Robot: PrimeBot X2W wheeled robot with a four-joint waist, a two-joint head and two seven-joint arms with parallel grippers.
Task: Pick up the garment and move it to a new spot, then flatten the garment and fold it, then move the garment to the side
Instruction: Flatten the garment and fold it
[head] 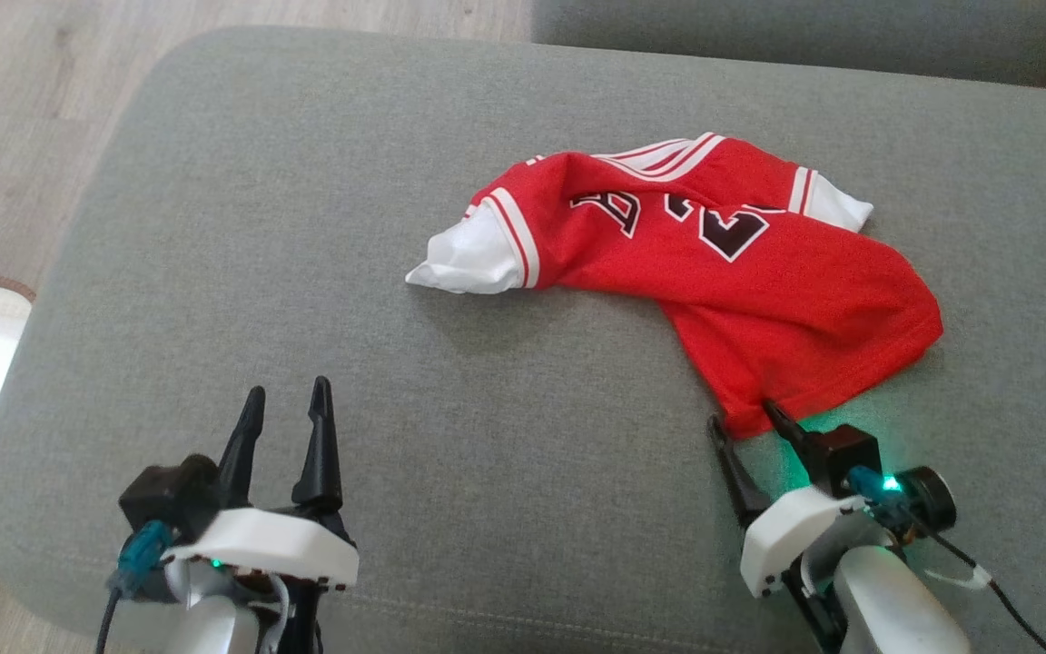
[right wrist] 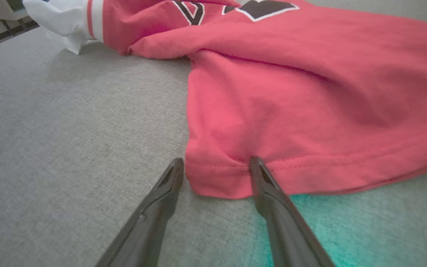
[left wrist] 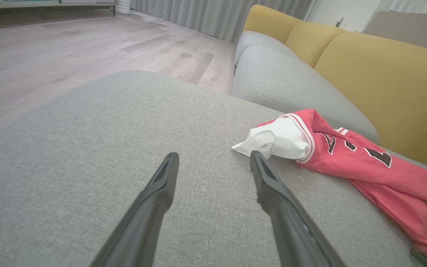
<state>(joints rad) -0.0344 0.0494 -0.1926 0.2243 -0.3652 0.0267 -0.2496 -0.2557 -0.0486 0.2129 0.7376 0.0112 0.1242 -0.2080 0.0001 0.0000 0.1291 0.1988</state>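
Red jersey (head: pixel 741 272) lies crumpled on the grey seat (head: pixel 305 227), right of centre, with a white sleeve pointing left. Right end effector (right wrist: pixel 216 160) is spread wide at the near hem corner. One finger rests by the seat just beside the corner and the other overlaps the hem, so the corner lies between them, unpinched. Left end effector (head: pixel 287 389) is also spread wide, holding nothing, over bare seat and well apart from the jersey.

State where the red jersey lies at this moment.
In the head view the red jersey lies crumpled right of centre on the grey cushion, its near hem corner between the open right gripper's fingers.
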